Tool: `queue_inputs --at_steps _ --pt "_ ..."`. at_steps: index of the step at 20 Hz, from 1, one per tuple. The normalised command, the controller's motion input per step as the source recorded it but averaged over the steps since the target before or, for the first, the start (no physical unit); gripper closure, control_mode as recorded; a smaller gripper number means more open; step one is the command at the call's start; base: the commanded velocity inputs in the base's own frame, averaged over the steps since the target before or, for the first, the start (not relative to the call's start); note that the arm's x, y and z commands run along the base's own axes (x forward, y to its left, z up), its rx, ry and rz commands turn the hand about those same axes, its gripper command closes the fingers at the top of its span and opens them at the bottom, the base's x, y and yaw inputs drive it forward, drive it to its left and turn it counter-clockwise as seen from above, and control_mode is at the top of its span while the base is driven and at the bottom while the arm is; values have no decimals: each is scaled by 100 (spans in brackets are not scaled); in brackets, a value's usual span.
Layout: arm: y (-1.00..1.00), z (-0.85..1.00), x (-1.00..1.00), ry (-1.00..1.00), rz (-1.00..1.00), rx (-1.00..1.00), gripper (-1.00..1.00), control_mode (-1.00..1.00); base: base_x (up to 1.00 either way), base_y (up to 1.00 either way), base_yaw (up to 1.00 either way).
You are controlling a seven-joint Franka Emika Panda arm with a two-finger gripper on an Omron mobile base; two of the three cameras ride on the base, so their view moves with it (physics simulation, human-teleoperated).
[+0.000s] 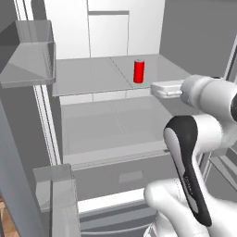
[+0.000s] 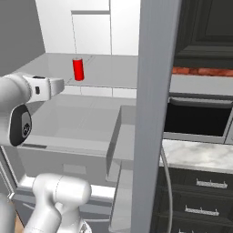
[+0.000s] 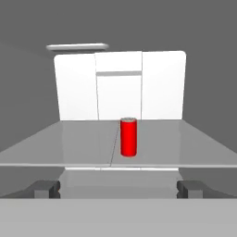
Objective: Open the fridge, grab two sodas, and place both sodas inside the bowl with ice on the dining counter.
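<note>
The tall grey fridge [image 1: 115, 28] with its white inside stands open, so its grey shelves can be reached. On the upper grey shelf [image 3: 69, 146], near its front edge, the small plain red cylindrical can [image 3: 128, 137] stands upright. In front of that can, level with it, the gripper [image 3: 118, 188] holds its jaws wide and empty, apparently lined up to close around it.

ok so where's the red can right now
The red can stands upright on a grey shelf inside the open fridge, near the shelf's middle seam, straight ahead of the open gripper and apart from it.
</note>
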Motion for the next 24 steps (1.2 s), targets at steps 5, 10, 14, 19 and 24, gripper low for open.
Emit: queue_inputs --at_steps 5,10,14,19,24 --pt "0 20 53 0 0 0 -100 -100 0 0 0" --pt "0 -1 49 0 0 0 -100 -100 0 0 0" --pt "0 -9 52 3 0 0 -100 -100 0 0 0" --pt "1 -6 58 6 0 -1 -100 -100 0 0 0" --pt "0 -9 47 2 0 -3 -100 -100 0 0 0"
